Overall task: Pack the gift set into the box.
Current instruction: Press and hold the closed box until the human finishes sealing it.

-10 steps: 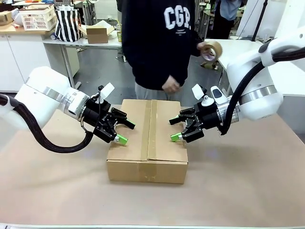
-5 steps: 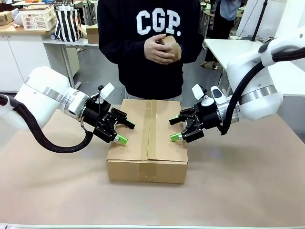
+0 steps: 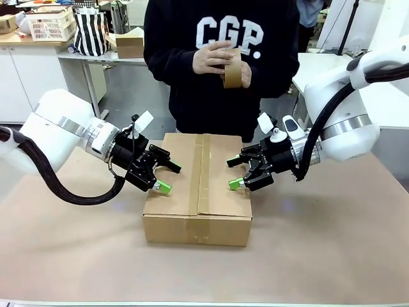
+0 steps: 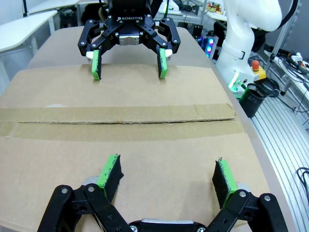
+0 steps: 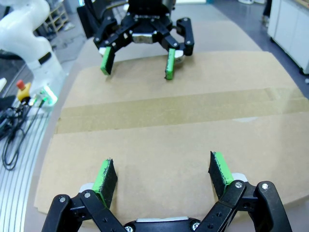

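Observation:
The box (image 3: 198,185) stands on the middle of the table with its top flaps folded flat and a strip of tape along the centre seam (image 4: 120,126). My left gripper (image 3: 169,177) is open over the box's left flap, its green pads (image 4: 110,170) just above the cardboard. Over the right flap (image 5: 169,130) my right gripper (image 3: 234,173) is open too, holding nothing. Each wrist view shows the other gripper facing it across the seam. The gift set is out of view. A person behind the box holds a roll of brown tape (image 3: 232,69) in both hands.
The brown table top (image 3: 332,243) lies bare around the box on my side. In the left wrist view, a white arm base (image 4: 244,34) and a black cup (image 4: 251,99) stand past the table edge. Cables (image 5: 14,130) lie off the edge in the right wrist view.
The person has brought the tape roll to the chest in both hands. Both arms and the box have stayed still.

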Action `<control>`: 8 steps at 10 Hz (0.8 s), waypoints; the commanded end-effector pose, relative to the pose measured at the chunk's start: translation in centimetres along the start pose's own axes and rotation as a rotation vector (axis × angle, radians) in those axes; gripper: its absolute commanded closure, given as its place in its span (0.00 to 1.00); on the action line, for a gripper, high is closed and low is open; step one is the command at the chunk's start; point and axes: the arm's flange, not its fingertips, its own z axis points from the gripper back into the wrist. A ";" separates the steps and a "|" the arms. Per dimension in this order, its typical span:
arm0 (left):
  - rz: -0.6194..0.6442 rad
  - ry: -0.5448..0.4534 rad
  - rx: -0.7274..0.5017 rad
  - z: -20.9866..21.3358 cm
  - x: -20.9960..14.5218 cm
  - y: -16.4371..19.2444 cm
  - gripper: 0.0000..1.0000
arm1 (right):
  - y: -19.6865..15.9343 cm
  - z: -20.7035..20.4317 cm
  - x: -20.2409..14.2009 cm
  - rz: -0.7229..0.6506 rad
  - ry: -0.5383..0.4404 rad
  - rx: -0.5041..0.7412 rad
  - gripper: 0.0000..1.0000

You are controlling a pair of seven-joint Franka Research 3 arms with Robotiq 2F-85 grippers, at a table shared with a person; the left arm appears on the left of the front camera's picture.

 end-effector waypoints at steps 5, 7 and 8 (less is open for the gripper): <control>0.000 0.004 0.000 -0.1 -0.2 -0.1 0.00 | 0.1 0.0 -0.3 -0.005 0.006 0.009 0.00; 0.000 0.004 0.000 -0.1 -0.2 -0.1 0.00 | 0.1 0.0 -0.3 -0.005 0.006 0.009 0.00; 0.000 0.004 0.000 -0.1 -0.2 -0.1 0.00 | 0.1 0.0 -0.3 -0.005 0.006 0.009 0.00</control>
